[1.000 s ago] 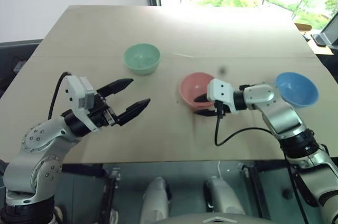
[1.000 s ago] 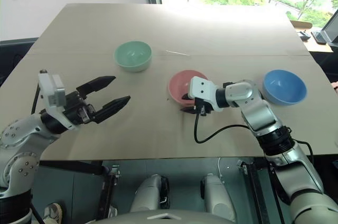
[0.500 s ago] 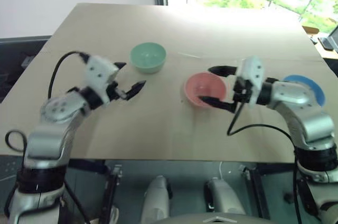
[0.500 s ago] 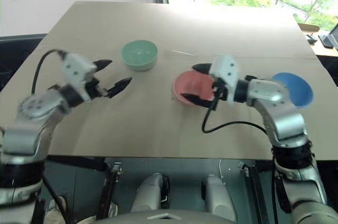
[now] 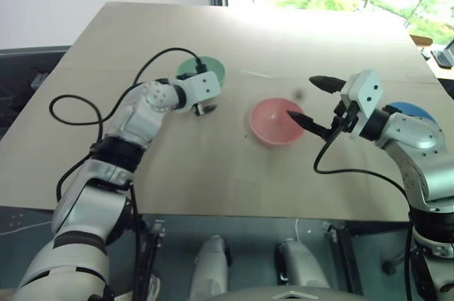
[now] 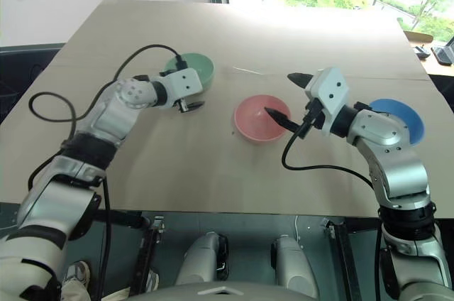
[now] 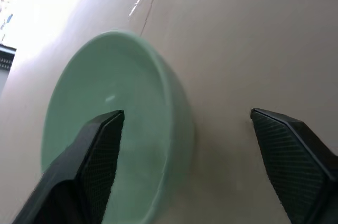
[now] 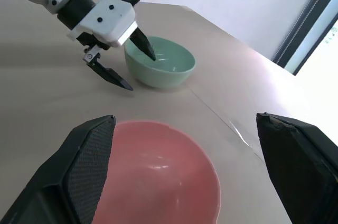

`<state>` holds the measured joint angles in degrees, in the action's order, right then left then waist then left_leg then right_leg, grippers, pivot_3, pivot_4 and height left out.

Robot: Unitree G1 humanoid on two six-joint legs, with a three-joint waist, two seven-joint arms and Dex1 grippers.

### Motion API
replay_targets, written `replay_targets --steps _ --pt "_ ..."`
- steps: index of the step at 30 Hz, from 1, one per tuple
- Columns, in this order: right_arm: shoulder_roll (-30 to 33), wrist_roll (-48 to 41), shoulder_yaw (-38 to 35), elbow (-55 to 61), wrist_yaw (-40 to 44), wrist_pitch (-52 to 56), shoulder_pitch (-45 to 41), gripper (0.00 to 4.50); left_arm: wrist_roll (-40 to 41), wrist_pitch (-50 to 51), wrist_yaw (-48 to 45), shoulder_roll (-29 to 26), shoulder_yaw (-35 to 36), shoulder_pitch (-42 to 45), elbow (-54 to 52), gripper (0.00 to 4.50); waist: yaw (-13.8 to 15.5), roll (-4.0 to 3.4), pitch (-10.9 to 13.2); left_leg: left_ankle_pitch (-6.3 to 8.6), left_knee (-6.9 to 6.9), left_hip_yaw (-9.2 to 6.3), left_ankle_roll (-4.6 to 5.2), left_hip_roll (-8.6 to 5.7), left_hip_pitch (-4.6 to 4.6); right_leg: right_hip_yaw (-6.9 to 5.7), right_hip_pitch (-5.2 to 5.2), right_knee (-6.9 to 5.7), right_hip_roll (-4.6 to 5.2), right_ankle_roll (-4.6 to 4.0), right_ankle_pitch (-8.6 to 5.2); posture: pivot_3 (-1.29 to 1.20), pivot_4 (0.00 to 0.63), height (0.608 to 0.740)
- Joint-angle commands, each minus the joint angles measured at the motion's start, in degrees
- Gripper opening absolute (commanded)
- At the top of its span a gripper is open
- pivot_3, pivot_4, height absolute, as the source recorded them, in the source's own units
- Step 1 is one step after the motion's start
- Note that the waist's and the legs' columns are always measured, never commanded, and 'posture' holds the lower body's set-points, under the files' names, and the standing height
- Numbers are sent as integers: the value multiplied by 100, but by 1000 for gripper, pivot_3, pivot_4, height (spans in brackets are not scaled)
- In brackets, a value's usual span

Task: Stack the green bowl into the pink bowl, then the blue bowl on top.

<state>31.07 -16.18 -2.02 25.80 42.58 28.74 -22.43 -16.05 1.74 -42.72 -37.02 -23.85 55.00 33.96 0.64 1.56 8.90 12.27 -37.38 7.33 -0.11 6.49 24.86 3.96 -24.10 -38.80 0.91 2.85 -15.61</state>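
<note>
The green bowl (image 6: 199, 68) stands upright at the back left of the table. My left gripper (image 7: 186, 114) is open astride its near wall, one finger (image 7: 100, 152) inside the bowl and the other (image 7: 288, 152) outside over the table. In the middle sits the pink bowl (image 5: 272, 123), empty. My right gripper (image 5: 305, 97) hovers open and wide over that bowl's right rim, holding nothing. To the right, the blue bowl (image 6: 401, 112) is partly hidden behind my right arm.
The tan table (image 5: 213, 173) has a seam across its middle and a front edge close to me. Black cables loop off both wrists, the left one (image 5: 71, 106) lying over the table. Dark items (image 5: 445, 56) sit past the right edge.
My left arm reached forward and rolled, bringing its fingers astride the green bowl's rim. My right gripper opened wide and lifted up and to the right from the pink bowl.
</note>
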Motion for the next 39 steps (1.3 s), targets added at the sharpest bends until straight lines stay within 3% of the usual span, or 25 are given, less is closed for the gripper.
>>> replay_targets --steps 1,5,6,12,18,22,27,29,30,39 --pt "131 -36 -157 392 -106 -129 142 4500 -135 -392 -128 83 40 356 392 2114 4 0 0 0 1 -1 0 0 0 0 0 -1 0 0 0 0 150 740" --pt "227 -76 -268 508 -173 -170 336 4500 -145 -572 -288 206 105 559 770 283 6 0 0 0 -2 -1 0 0 0 0 1 -1 0 1 0 0 150 740" --pt "245 -95 -300 533 -188 -172 379 4500 -133 -582 -321 228 129 596 816 46 6 1 0 0 -3 -1 0 0 -1 1 2 -2 1 1 0 0 150 740" --pt "365 -187 -511 642 -262 -204 643 4500 198 -775 -780 336 403 700 714 46 8 2 1 0 -4 -2 0 0 0 0 2 -3 0 2 -1 0 150 740" --pt "549 -430 -1256 891 -190 -329 1444 4500 2022 -1137 -2396 793 1103 663 -530 46 18 3 3 0 -12 -8 0 -2 2 -4 10 -2 3 6 -2 0 150 740" --pt "674 -508 -1665 1042 -238 -283 1890 4500 2648 -1103 -3177 976 1194 554 -980 46 -2 -3 0 -1 -16 -21 0 -6 -9 -9 28 -4 3 11 -6 0 150 740" --pt "826 -638 -2074 1292 -238 -238 2407 4500 2804 -1075 -3900 1054 944 339 -1156 46 -41 -10 -4 -1 -19 -29 1 -7 -21 -9 39 -12 0 12 -6 0 150 740" --pt "864 -729 -2118 1397 -236 -170 2487 4500 2898 -924 -4168 1039 901 252 -1306 717 -56 -9 -4 -1 -24 -31 2 -7 -22 -10 42 -12 0 13 -6 0 150 740" --pt "876 -801 -2126 1457 -240 -108 2513 4500 2897 -910 -4274 1005 878 221 -1369 844 -61 -9 -4 0 -28 -34 3 -7 -19 -11 42 -13 0 13 -6 0 150 740" --pt "996 -1517 -2355 1780 -22 47 2893 4500 2857 -811 -4185 869 1030 105 -1618 4361 -53 -9 -4 13 -43 -55 26 -9 -12 -27 53 -11 1 13 -6 0 150 740"
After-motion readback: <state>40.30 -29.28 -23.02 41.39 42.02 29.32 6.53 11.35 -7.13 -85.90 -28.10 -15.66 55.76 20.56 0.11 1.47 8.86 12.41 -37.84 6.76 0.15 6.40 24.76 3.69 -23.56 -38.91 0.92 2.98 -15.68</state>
